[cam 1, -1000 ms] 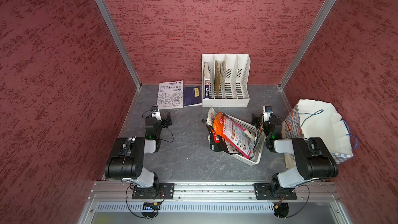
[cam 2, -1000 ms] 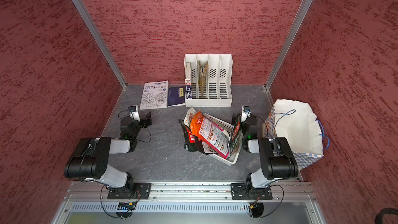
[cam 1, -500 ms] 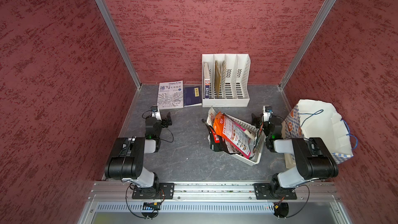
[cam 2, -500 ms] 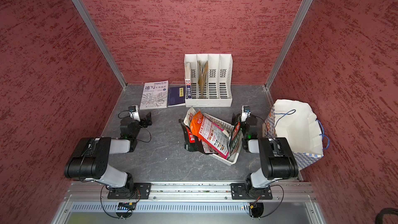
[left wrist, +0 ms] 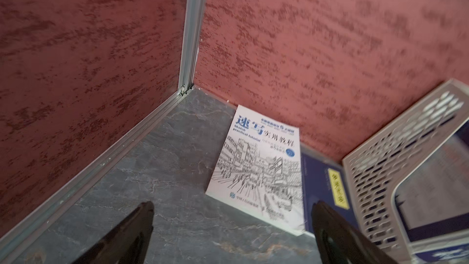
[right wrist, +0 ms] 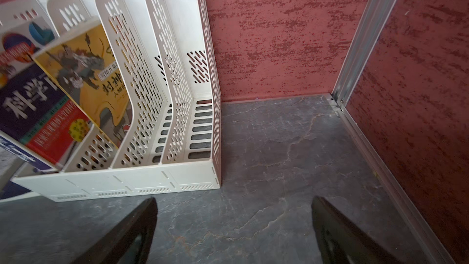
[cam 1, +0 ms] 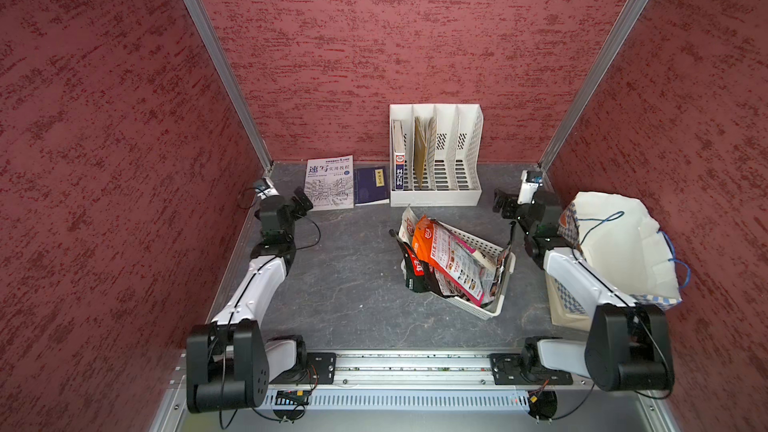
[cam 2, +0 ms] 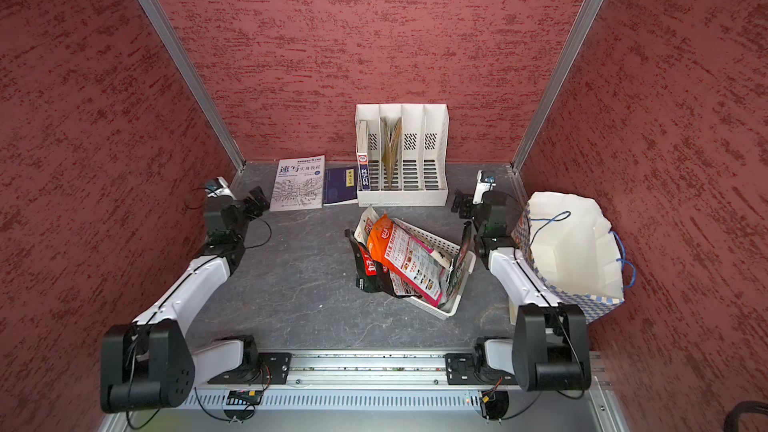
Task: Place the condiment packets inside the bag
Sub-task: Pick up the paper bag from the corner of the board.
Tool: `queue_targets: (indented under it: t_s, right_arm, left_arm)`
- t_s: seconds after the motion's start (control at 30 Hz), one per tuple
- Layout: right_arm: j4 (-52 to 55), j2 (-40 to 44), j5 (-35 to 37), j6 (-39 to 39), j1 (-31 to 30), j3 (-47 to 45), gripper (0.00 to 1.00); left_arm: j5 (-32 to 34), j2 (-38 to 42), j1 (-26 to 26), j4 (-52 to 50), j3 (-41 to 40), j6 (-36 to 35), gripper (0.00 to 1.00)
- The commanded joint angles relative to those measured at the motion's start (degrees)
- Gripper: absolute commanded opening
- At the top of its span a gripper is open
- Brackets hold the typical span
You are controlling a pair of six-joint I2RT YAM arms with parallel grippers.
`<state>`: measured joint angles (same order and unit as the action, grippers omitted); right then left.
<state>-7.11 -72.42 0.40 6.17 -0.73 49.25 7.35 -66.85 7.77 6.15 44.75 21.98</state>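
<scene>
It's the very start of the job. The packets (cam 1: 446, 259) all lie heaped in the tilted basket (cam 1: 473, 238) on the counter (cam 1: 340, 284), an orange one on top and a black one slumped over the basket's left edge. The bag (cam 1: 648, 251) stands open-mouthed just right of the basket, and as far as I can see into it, it looks empty.

The left gripper (cam 1: 301, 201) hangs well to the left of the basket and behind it, by the books (cam 1: 329, 182). Its jaws are spread wide with nothing between them. The right gripper (cam 1: 505, 205) sits behind the basket's right corner, beside the rack (cam 1: 436, 197), equally wide and empty over bare counter.

To my eye the step in hand is the first reach. The right gripper is nearest both basket and bag. It would need to swing back over the basket and pinch a raised edge of the top packet, since these look flat and slippery. Then it must lift clear of the basket wall and cross the bag's rim without snagging the cords.

Against a second ago both grippers have risen and the left has turned a little; packets and bag sit exactly as they did.
</scene>
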Motion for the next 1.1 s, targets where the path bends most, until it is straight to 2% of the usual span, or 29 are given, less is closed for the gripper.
queue_targets:
  t_s: [0.0, 0.1, 0.2, 0.4, 0.53, 0.67, 0.83, 0.93, 1.07]
  right_arm:
    - [26.0, 3.6, 1.6, 6.6, -1.2, 6.7, 0.98]
    - [37.1, 6.9, 1.8, 7.5, -2.6, 13.5, 0.98]
    - [50.1, 9.9, 3.0, 7.6, -2.7, 21.8, 0.98]
    - [66.5, 12.4, 12.8, 6.7, -0.1, 33.7, 0.97]
    - [70.9, 13.5, 11.8, 6.6, 6.1, 34.6, 0.94]
    - [71.7, 14.5, 5.7, 6.5, 13.6, 32.3, 0.91]
    - [71.2, 12.4, 2.1, 4.7, 17.7, 29.6, 0.89]
    - [70.9, 11.0, 1.6, 4.7, 18.2, 29.7, 0.82]
    - [70.5, 9.4, 2.2, 4.9, 18.5, 29.5, 0.67]
  left_arm:
    - [-13.4, 1.9, 3.8, -19.9, 3.5, 11.6, 1.00]
    - [-21.4, 2.7, 4.0, -27.1, 7.9, 10.8, 1.00]
    - [-27.6, 2.9, 1.7, -34.2, 11.7, 7.4, 1.00]
    - [-29.3, 6.3, -9.9, -42.9, 13.9, 1.8, 1.00]
    - [-29.7, 9.3, -14.3, -42.8, 12.4, 2.6, 1.00]
    - [-29.8, 12.0, -15.0, -42.5, 11.2, 3.0, 1.00]
    - [-28.2, 15.7, -14.8, -41.9, 9.4, 3.0, 1.00]
    - [-27.8, 16.6, -14.8, -41.9, 9.0, 2.7, 1.00]
    - [-27.7, 17.4, -14.8, -42.3, 8.5, 2.5, 1.00]
